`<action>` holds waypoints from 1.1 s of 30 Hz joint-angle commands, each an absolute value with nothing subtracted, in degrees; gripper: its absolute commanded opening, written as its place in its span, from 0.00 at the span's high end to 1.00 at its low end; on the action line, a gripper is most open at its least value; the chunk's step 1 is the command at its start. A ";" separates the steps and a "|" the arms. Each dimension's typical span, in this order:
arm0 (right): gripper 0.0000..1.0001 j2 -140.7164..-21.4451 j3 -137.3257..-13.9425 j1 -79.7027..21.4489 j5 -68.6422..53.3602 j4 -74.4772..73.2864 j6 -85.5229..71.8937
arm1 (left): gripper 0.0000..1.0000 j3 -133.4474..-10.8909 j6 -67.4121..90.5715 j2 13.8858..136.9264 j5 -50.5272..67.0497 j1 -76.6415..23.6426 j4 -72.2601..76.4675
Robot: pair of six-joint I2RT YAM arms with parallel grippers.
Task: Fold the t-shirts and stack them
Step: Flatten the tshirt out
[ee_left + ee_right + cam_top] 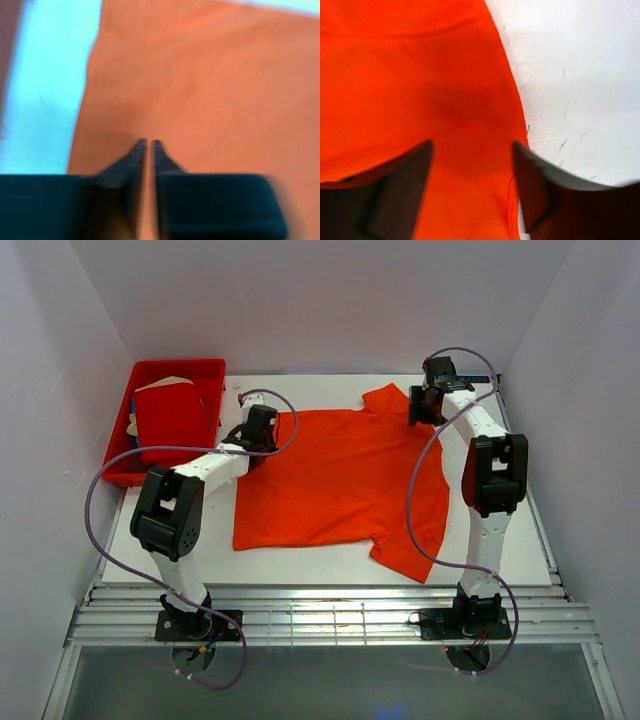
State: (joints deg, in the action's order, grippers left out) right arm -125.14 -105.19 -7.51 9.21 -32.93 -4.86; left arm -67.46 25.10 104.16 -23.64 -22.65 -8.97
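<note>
The bright orange t-shirt (340,480) lies spread flat on the white table (300,562), with one sleeve at the back and one at the front right. My left gripper (265,432) hangs over its back left edge. In the left wrist view its blurred jaws (149,142) stand a narrow slit apart above the orange cloth (200,90), with nothing between them. My right gripper (420,405) is at the shirt's back right, near the sleeve. Its jaws (472,145) are wide open over the hemmed cloth edge (420,75). The deeper red t-shirt (172,420) lies folded in the tray.
A red plastic tray (118,455) stands at the back left, beside the table's left edge. White walls close in the back and both sides. Purple cables loop from both arms. Bare table (570,75) shows to the right of the shirt.
</note>
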 commanded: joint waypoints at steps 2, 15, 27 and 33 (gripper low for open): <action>0.19 -121.98 -113.26 -7.38 8.35 -28.47 -2.99 | 0.59 -76.43 22.50 103.44 -26.63 -19.52 -5.71; 0.19 -138.24 -128.06 -5.45 1.42 -21.98 -6.23 | 0.38 -96.66 19.26 123.04 -15.30 -8.70 -6.33; 0.15 -143.00 -130.87 -3.96 -4.83 -9.59 -9.22 | 0.42 -100.54 16.09 128.41 -12.92 -8.53 -2.90; 0.13 -145.28 -135.52 -3.52 -5.89 -7.38 -13.26 | 0.31 -101.95 20.12 130.86 -12.50 -6.42 -2.37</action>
